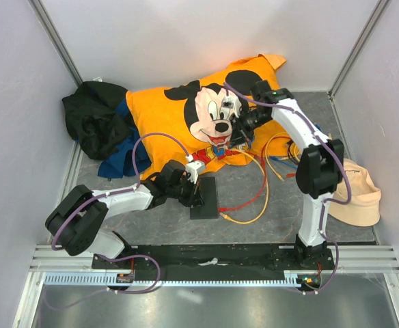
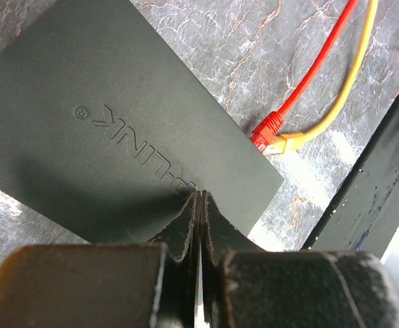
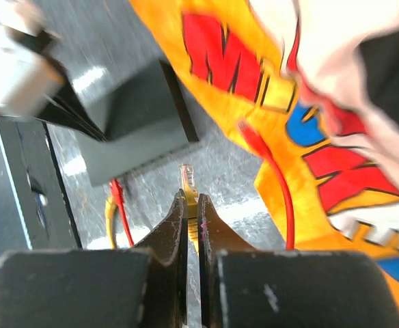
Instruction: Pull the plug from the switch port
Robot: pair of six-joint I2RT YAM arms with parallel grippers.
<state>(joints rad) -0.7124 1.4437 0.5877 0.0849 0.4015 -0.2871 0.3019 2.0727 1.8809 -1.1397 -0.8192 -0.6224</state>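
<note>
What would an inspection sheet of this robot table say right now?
Surface: grey marbled tabletop.
Job's things: flat dark rectangular switch; red plug and yellow plug at its port edge.
Clutter: orange Mickey Mouse cloth, black cloth heap, blue cloth, beige hat.
Grippers: left gripper shut, tips on the switch; right gripper shut on a loose yellowish plug.
Cables: red cable and yellow cable run from the switch's port edge, the yellow one up to the right gripper.
Surroundings: white walls, metal frame posts.
</note>
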